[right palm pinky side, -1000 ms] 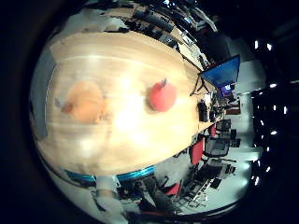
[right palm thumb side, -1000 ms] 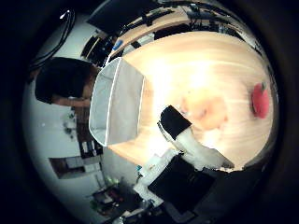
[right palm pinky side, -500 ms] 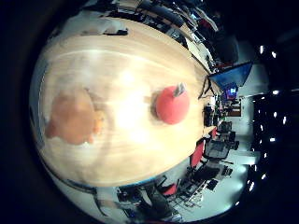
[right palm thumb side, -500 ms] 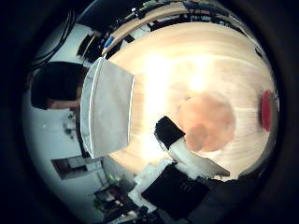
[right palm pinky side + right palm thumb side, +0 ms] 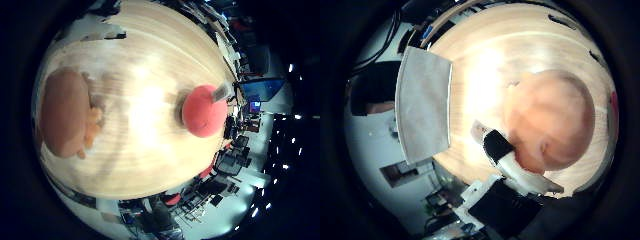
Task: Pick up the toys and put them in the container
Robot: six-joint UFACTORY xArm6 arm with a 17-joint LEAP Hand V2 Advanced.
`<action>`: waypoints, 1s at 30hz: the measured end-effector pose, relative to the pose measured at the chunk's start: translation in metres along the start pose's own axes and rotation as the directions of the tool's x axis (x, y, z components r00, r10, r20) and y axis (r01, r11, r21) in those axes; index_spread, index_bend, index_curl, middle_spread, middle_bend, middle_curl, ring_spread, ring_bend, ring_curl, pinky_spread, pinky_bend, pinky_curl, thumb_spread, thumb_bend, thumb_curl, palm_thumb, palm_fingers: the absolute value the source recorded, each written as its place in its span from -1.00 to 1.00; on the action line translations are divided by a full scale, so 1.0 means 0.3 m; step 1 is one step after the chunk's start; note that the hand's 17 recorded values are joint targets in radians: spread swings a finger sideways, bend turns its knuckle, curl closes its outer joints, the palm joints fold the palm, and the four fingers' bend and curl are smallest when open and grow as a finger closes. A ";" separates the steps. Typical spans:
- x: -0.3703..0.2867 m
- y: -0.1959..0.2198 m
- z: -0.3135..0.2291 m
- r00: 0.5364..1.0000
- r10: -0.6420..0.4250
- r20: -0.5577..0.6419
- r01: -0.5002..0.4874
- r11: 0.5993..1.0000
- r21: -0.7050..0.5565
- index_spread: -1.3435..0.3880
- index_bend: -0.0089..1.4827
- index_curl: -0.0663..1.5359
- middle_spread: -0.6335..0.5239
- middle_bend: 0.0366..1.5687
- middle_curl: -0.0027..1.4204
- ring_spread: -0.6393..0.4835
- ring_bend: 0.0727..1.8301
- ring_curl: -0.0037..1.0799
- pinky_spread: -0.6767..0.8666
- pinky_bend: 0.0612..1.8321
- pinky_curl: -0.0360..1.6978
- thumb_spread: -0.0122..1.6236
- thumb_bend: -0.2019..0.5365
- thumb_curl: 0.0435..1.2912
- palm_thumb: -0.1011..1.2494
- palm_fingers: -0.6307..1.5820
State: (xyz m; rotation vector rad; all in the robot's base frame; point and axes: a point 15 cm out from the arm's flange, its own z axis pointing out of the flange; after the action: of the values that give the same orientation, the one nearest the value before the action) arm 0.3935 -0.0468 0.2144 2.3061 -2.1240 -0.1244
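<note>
The hand [image 5: 520, 175] hangs close over a soft, rounded orange-tan plush toy [image 5: 550, 125] lying on the pale wooden tabletop [image 5: 145, 115]. The toy fills much of the thumb-side view, so it sits right under the palm, and one black-tipped white finger [image 5: 496, 146] reaches down just beside its edge. Only that finger shows, extended rather than curled, and nothing is held; how the rest of the fingers stand cannot be told.

The step in hand looks like the reach for this plush toy. To do it well, the palm should settle square over the bulk of the body, not its small limbs, then the fingers should wrap from both sides so the soft shape cannot squirm out.

A round red toy [image 5: 204, 111] lies on the same tabletop well off to the little-finger side, apart from the plush. The grey rectangular container [image 5: 422, 105] sits at the tabletop's edge on the thumb side, near the hand.
</note>
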 end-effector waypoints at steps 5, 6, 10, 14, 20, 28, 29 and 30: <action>0.013 0.007 0.057 1.000 0.003 0.010 -0.003 0.999 -0.041 0.05 -0.80 -0.62 -0.08 -0.70 -0.49 -0.08 -0.13 -0.62 0.03 0.36 -0.85 0.15 -0.54 -0.58 -0.30 -0.24; 0.013 0.007 0.059 1.000 0.002 0.011 -0.002 0.999 -0.043 0.06 -0.81 -0.63 -0.08 -0.70 -0.49 -0.09 -0.12 -0.62 0.02 0.38 -0.85 0.15 -0.53 -0.58 -0.30 -0.24; 0.015 0.011 0.093 1.000 0.005 0.017 -0.004 0.998 -0.067 0.06 -0.81 -0.63 -0.07 -0.70 -0.49 -0.12 -0.06 -0.59 -0.04 0.43 -0.85 0.14 -0.54 -0.58 -0.29 -0.24; 0.022 0.001 0.120 1.000 0.007 0.017 -0.006 0.998 -0.070 0.06 -0.87 -0.67 -0.08 -0.70 -0.49 -0.19 0.04 -0.54 -0.19 0.57 -0.82 0.15 -0.52 -0.57 -0.28 -0.18; 0.058 -0.011 0.178 0.999 0.034 0.023 -0.032 0.996 -0.079 0.06 -0.95 -0.78 -0.24 -0.61 -0.46 -0.41 0.36 -0.37 -0.59 0.89 -0.69 0.21 -0.44 -0.54 -0.08 0.05; 0.099 -0.008 0.183 0.996 0.076 0.035 -0.074 0.994 -0.075 -0.02 -0.69 -0.74 -0.61 -0.25 -0.30 -0.46 0.41 -0.25 -0.64 0.75 -0.64 0.26 -0.27 -0.47 0.37 0.46; 0.103 -0.013 0.174 0.996 0.078 0.034 -0.076 0.995 -0.069 -0.03 -0.69 -0.73 -0.62 -0.25 -0.30 -0.46 0.40 -0.25 -0.64 0.73 -0.64 0.26 -0.27 -0.46 0.39 0.48; 0.108 -0.014 0.167 0.996 0.082 0.033 -0.079 0.995 -0.065 -0.05 -0.61 -0.70 -0.64 -0.23 -0.28 -0.45 0.38 -0.25 -0.64 0.68 -0.64 0.26 -0.24 -0.45 0.45 0.54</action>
State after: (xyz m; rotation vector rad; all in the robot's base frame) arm 0.3972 -0.0761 0.1626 2.1969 -2.1920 -0.2303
